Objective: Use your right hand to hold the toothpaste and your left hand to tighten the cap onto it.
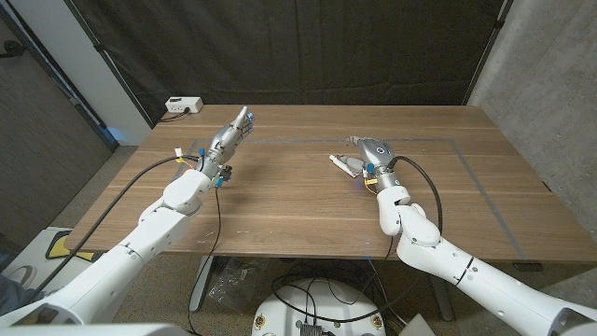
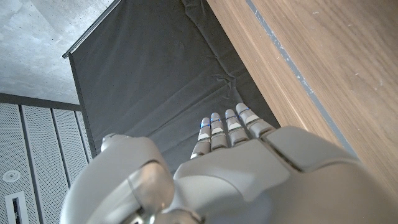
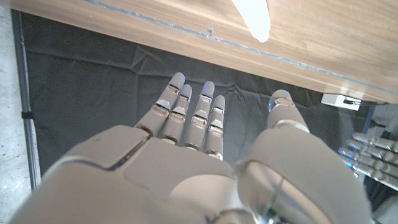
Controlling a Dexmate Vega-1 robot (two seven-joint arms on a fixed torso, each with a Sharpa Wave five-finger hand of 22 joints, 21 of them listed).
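The toothpaste (image 1: 343,163) is a white tube lying on the wooden table just right of its middle; one end of the tube (image 3: 252,15) also appears in the right wrist view. My right hand (image 1: 374,152) hovers close beside the tube on its right side. The fingers (image 3: 193,115) are stretched out and hold nothing. My left hand (image 1: 229,136) is raised over the back left part of the table, far from the tube. Its fingers (image 2: 225,127) are straight, side by side, and empty. I cannot make out a cap.
A white power strip (image 1: 184,105) sits at the table's back left corner. Grey tape lines (image 1: 448,143) mark a rectangle on the tabletop (image 1: 298,210). A black curtain (image 1: 308,47) hangs behind the table. My left hand (image 3: 373,155) shows in the right wrist view.
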